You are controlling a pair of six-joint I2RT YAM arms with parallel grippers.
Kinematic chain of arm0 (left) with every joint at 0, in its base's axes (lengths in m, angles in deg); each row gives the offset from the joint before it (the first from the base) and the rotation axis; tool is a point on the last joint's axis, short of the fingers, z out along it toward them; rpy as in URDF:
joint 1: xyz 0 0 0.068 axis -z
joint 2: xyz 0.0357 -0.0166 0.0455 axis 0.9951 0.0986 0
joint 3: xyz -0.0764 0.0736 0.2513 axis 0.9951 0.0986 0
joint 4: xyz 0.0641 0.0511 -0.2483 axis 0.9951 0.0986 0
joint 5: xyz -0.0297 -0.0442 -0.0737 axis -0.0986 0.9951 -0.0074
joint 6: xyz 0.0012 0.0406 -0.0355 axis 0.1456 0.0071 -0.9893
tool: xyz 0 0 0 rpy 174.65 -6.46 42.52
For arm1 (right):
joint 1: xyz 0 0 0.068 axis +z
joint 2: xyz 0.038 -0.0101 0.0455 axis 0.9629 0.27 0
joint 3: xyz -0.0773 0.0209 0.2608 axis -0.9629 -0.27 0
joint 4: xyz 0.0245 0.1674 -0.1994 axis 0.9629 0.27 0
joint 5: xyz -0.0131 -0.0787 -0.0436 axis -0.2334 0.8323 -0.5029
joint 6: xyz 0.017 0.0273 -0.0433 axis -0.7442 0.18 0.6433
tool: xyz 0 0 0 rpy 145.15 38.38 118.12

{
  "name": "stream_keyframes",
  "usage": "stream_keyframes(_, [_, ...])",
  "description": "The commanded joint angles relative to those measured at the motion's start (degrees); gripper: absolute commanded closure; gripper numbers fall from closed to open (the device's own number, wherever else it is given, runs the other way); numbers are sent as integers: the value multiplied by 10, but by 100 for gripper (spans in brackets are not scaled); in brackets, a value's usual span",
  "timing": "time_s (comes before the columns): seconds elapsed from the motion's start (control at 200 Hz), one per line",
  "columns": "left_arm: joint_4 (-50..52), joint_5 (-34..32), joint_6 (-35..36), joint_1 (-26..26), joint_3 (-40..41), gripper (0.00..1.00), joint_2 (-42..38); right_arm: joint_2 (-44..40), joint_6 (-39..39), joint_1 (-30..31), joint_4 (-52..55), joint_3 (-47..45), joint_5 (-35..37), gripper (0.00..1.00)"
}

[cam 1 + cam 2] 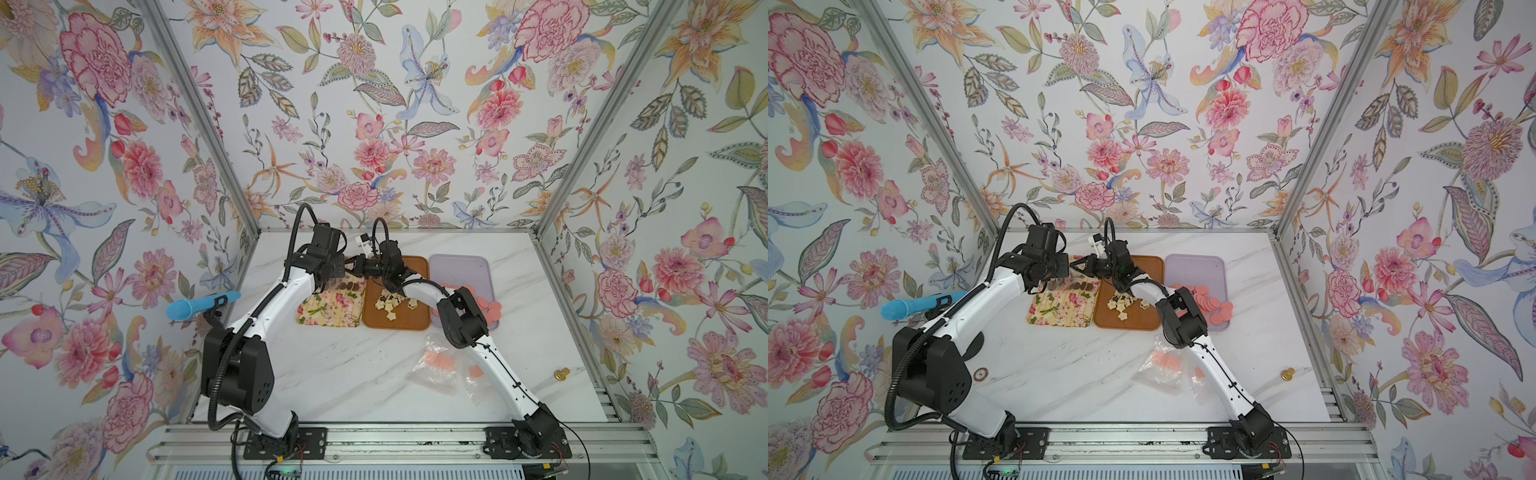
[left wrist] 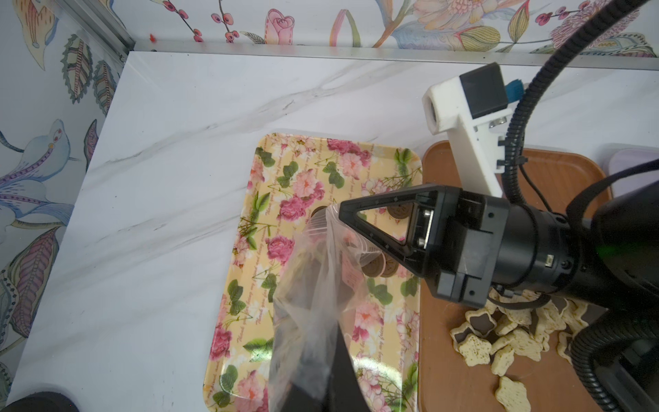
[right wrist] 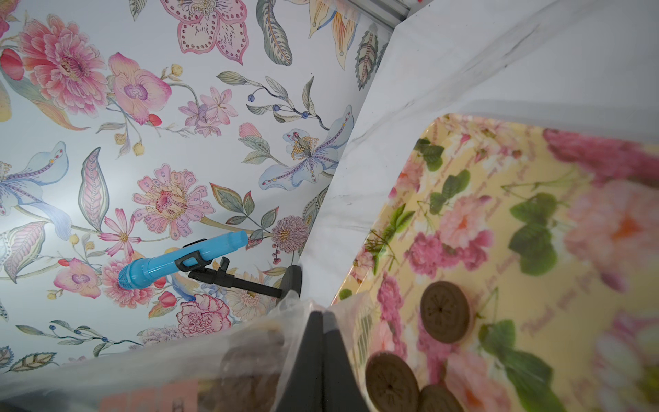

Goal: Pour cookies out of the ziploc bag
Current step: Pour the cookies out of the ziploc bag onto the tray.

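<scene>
Now: left fingers (image 2: 344, 378) and right fingers (image 2: 347, 214) both pinched shut on the bag (image 2: 313, 278) at opposite edges, holding it up above the tray (image 2: 303, 171), presumably so cookies (image 3: 444, 312) drop there. Several lie on the tray; others show inside the bag.

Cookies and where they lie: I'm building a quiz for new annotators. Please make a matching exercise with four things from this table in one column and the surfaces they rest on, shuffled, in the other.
Things
1. brown round cookies
2. star-shaped cookies
3. pink round cookies
4. loose clear bags

Surfaces
A. lilac tray
B. marble table
C. floral tray
D. brown tray

Pairs: 1-C, 2-D, 3-A, 4-B
</scene>
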State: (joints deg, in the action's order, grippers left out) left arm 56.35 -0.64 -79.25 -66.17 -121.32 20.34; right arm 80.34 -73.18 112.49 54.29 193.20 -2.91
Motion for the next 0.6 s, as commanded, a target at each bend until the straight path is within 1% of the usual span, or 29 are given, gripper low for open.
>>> stream_keyframes(0.0, [27, 4, 17, 2, -44, 100, 18, -32, 3, -4, 12, -2, 0, 98])
stream_keyframes(0.095, [-8, 19, 13, 2, -15, 100, -2, -36, 6, -4, 18, -9, 1, 98])
stream_keyframes(0.185, [42, 19, 19, -7, -45, 100, 34, -38, 7, -6, 21, -17, 5, 99])
stream_keyframes(0.27, [18, 29, 10, -7, -37, 100, 21, -39, 12, -6, 29, -15, 3, 99])
stream_keyframes(0.33, [53, 36, 13, -14, -68, 100, 42, -39, 21, -6, 44, -16, 10, 99])
stream_keyframes(0.375, [80, 26, 17, -16, -92, 100, 65, -37, 23, -6, 43, -15, 11, 99])
stream_keyframes(0.481, [77, 20, 17, -18, -116, 100, 78, -29, 20, -6, 38, -10, 13, 98])
stream_keyframes(0.591, [116, -4, 23, -24, -163, 100, 118, -14, 17, -6, 47, 13, 11, 98])
